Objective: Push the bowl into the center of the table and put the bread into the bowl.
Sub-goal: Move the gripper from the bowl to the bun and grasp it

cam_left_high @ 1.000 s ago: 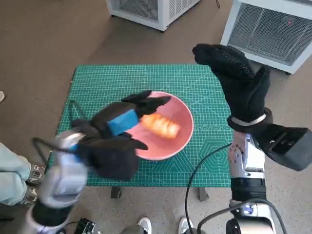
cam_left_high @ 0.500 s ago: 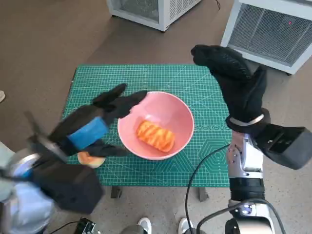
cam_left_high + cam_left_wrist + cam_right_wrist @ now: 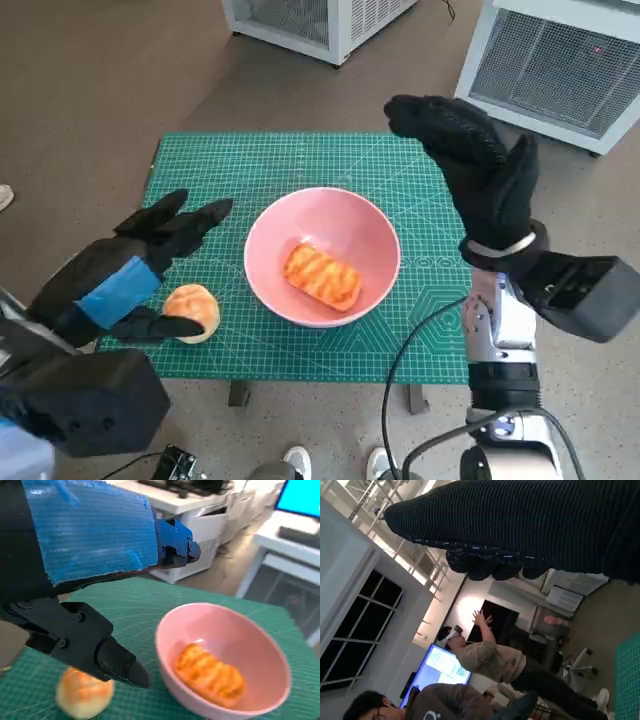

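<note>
A pink bowl stands near the middle of the green mat, with an orange striped bread lying inside it; the left wrist view shows the same bowl and bread. A round bun lies on the mat at the front left, seen again in the left wrist view as a blurred bun. My left hand hovers over the bun with its fingers spread and nothing in them. My right hand is raised above the mat's right edge, fingers apart, empty.
White metal cabinets stand on the floor behind the table. A black cable runs over the table's front right. In the right wrist view a person stands with arms raised, and another person is nearer.
My left hand has pulled back from over the bowl to the front left, leaving the striped bread in the bowl and uncovering the bun. The right hand has barely moved.
</note>
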{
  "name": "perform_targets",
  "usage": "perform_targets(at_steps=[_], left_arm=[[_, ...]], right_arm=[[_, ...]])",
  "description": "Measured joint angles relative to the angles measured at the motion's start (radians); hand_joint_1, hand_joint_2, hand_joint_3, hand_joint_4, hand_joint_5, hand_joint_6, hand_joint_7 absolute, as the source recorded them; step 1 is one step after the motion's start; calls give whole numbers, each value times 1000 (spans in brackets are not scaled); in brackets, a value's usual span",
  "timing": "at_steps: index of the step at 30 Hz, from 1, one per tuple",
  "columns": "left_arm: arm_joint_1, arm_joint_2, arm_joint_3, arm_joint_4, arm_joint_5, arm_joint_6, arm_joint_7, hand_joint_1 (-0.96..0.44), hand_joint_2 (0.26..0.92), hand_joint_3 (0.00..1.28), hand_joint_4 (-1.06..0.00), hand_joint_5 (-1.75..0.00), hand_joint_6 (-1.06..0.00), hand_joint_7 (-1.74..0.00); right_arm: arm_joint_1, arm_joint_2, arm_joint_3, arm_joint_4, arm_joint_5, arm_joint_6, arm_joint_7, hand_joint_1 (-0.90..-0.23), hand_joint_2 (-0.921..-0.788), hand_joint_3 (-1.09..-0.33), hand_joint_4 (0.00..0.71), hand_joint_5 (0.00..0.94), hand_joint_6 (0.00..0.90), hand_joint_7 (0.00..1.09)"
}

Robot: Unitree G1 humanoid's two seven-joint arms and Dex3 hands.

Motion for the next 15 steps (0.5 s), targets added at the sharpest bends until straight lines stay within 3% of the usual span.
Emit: perform_targets(at_steps=[8,15], left_arm=[[33,7,-29,24,24,18,20,-161,758,4,-62,-18,-221,-80],[41,7,-105,98,79,25,57,-173,758,3,-97,-20,-253,-76]], right_arm=[[-3,0,-3,16,27,-1,22,-703,-921,-908,161,7,-1,522],[-6,0,-3,16,29,0,32,-702,-921,-908,160,7,-1,515]])
